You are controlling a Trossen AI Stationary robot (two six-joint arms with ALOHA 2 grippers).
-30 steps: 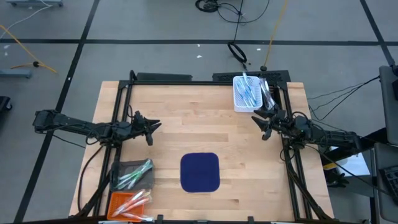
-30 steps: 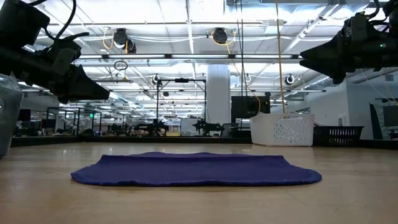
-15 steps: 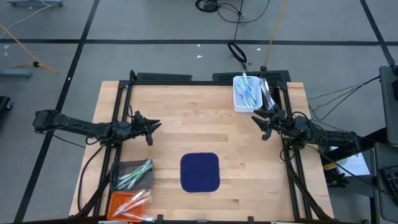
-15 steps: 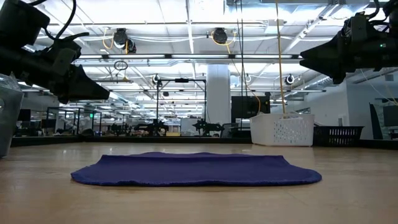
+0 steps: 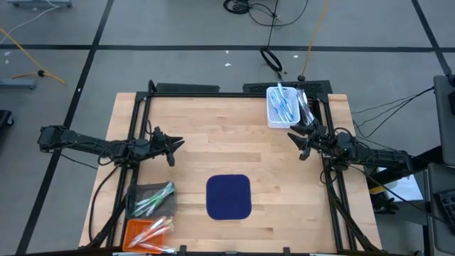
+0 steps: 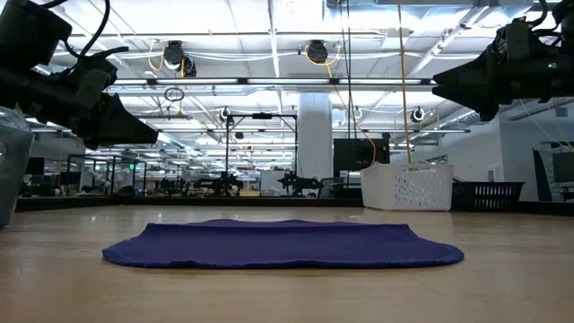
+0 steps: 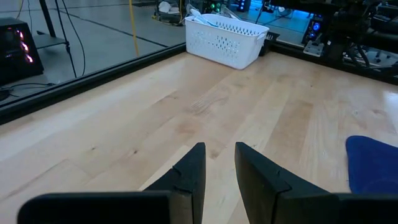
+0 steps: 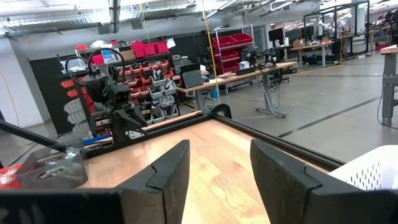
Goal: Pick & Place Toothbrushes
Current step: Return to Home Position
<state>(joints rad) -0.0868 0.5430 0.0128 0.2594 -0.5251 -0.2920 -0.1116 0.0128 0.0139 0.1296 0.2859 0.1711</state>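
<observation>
Blue-and-white toothbrushes [image 5: 283,105] lie in a white basket [image 5: 271,114] at the table's far right. Green ones [image 5: 155,198] fill a dark clear tray at the near left, with orange-pink ones [image 5: 151,231] in an orange tray beside it. A navy mat [image 5: 228,196] lies flat near the table's near edge. My left gripper [image 5: 175,151] hovers open over the left side, above the table. My right gripper [image 5: 297,144] hovers open at the right, just near of the basket. Neither touches anything.
Black frame rails [image 5: 213,92] run along the table's far, left and right sides. Bare wood [image 5: 234,146] lies between the two grippers and around the mat. The white basket [image 7: 225,40] shows far off in the left wrist view, and the mat's corner [image 7: 373,165] beside it.
</observation>
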